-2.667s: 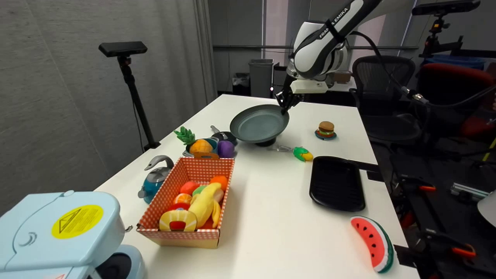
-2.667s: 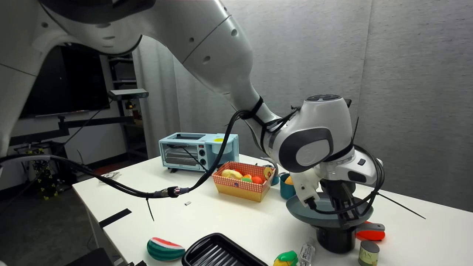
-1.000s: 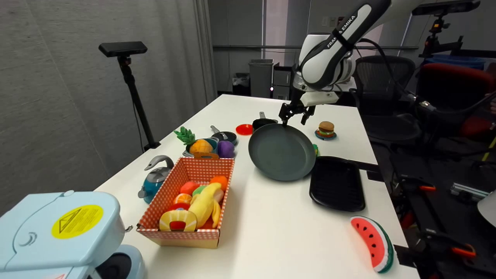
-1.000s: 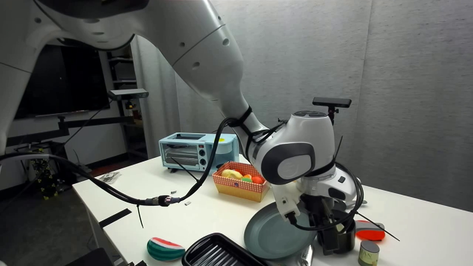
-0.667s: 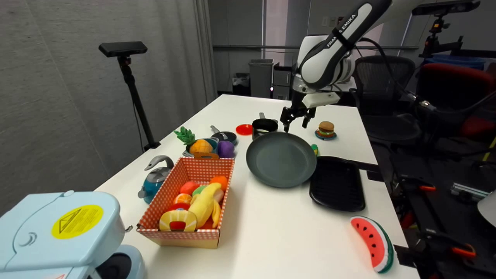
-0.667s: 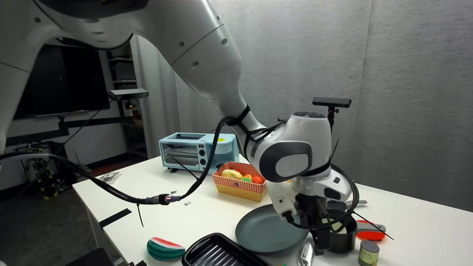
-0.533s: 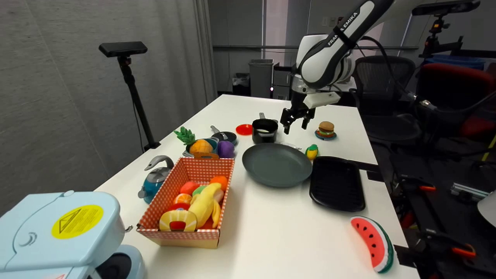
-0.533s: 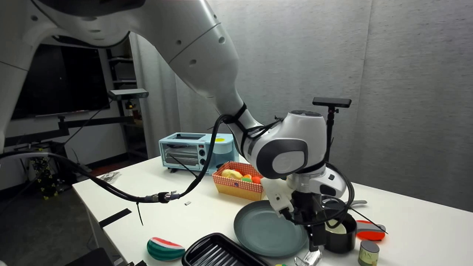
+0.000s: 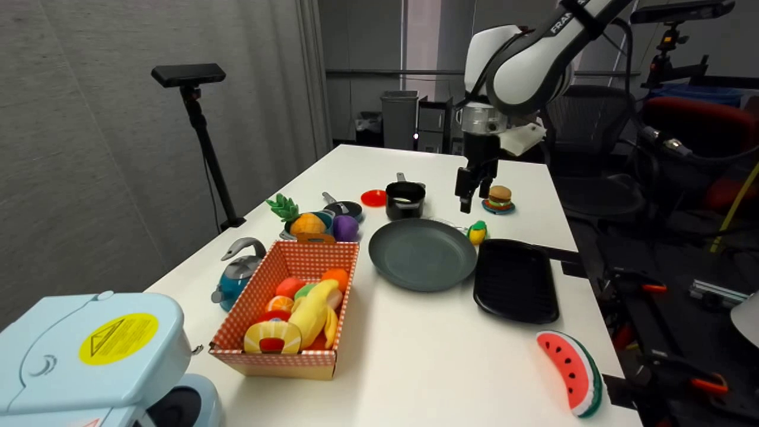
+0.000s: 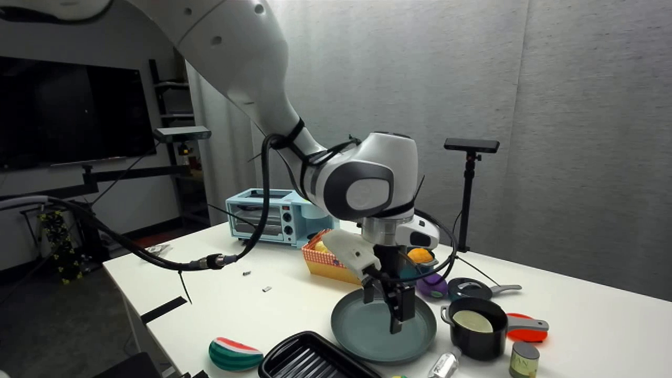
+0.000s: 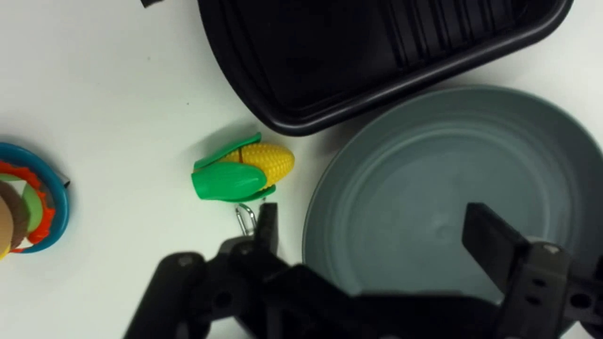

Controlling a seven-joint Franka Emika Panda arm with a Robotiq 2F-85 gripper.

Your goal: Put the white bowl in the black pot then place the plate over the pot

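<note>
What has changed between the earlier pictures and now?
The plate, earlier held tilted over the black pot, has come off toward the black tray and lies on the table. The gripper has let go, standing open. The toy corn shifted. Pot and tray stayed put.

In an exterior view, the capital letters "FRAN" can be read on the white and black jointed robot arm (image 9: 522,77); the lettering ends at a black strap (image 9: 584,19) wrapped there. The light blue, rounded plastic appliance (image 9: 35,332) bears a bright yellow round sticker (image 9: 118,339) with a dark triangular outline and lines of print too small to read. In an exterior view, the small cylindrical can (image 10: 524,360) with a grey top shows "AN" on its pale green label (image 10: 525,366); the rest is unclear. There too, a small, shiny, clear item (image 10: 444,366) carries a printed white label (image 10: 442,367), its words illegible.
</note>
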